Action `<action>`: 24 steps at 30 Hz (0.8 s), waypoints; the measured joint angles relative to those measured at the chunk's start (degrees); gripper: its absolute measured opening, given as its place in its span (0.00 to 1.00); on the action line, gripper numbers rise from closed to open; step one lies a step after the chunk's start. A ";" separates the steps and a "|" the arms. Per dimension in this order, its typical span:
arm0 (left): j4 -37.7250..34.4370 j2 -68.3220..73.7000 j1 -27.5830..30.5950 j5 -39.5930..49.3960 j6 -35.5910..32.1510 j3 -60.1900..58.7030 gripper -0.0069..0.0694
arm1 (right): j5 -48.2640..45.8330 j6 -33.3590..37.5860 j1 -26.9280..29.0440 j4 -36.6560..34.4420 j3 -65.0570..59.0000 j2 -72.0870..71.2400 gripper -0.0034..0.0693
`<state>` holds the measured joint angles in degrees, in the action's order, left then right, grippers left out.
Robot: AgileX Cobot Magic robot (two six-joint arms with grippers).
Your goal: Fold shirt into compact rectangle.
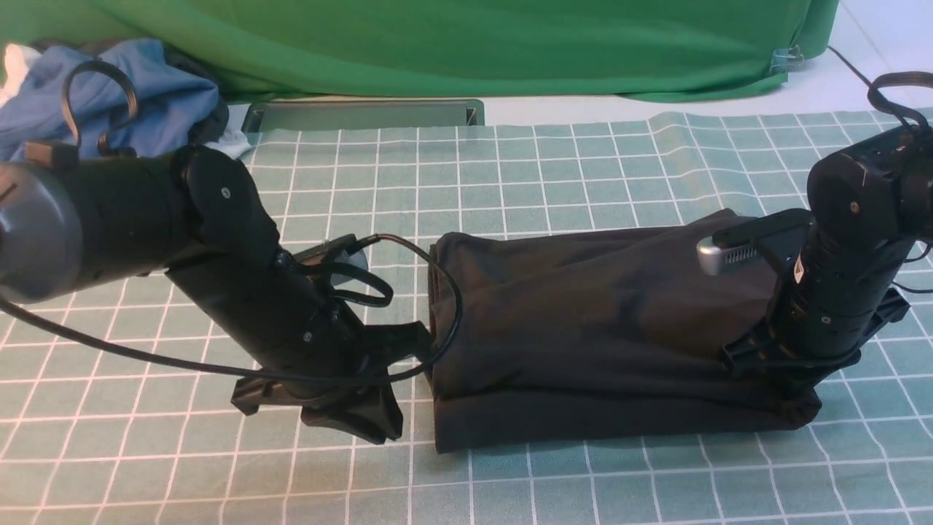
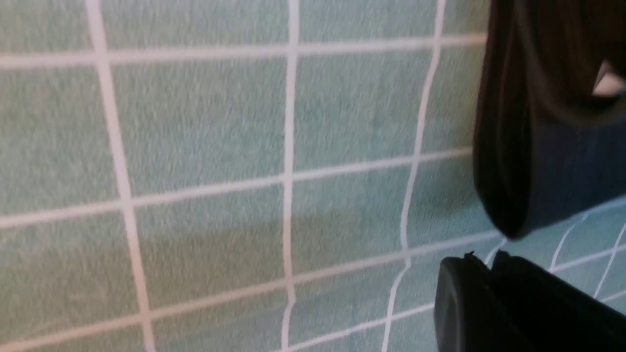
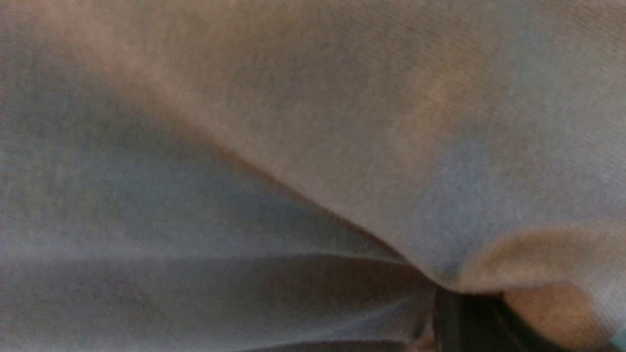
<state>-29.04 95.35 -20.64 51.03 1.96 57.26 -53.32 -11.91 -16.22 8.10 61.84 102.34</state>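
The black shirt (image 1: 598, 328) lies folded into a long, thick, layered bundle on the checked cloth, right of centre. My left gripper (image 1: 379, 430) hovers low over the cloth just off the shirt's left end. In the left wrist view its jaws (image 2: 481, 256) stand together with nothing between them, and the shirt's folded edge (image 2: 518, 146) is a short gap away. My right gripper (image 1: 791, 379) is pressed down into the shirt's right end. In the right wrist view the knit shirt (image 3: 342, 122) fills the picture and drapes into the dark jaws (image 3: 469, 303).
A green-and-white checked tablecloth (image 1: 554, 168) covers the table. Blue and white garments (image 1: 109, 95) are heaped at the back left, beside a grey metal slot (image 1: 364, 115). A bright green cloth (image 1: 466, 44) hangs along the back. The left arm's cable (image 1: 448, 292) loops against the shirt's left edge.
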 joint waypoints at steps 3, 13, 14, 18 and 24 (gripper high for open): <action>-0.21 0.06 0.00 -0.45 -0.10 0.00 0.31 | 0.12 -0.55 0.00 0.12 -0.04 0.00 0.19; 3.07 -3.08 0.05 3.77 -0.14 8.15 0.61 | -1.67 -0.81 0.00 0.91 -0.04 -0.06 0.46; 3.15 -3.61 0.05 4.05 0.08 9.14 0.61 | -1.74 -0.81 0.00 1.18 -0.04 -0.24 0.50; 3.14 -5.11 0.05 4.48 2.16 11.54 0.62 | -1.81 -0.81 0.05 1.54 0.01 -2.59 0.65; 3.14 -5.77 0.05 4.87 2.51 11.87 0.62 | -5.24 -0.04 0.05 1.80 3.20 -9.25 0.67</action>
<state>-25.90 89.58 -20.58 55.90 4.46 69.13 -58.56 -11.95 -16.17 9.90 65.04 93.08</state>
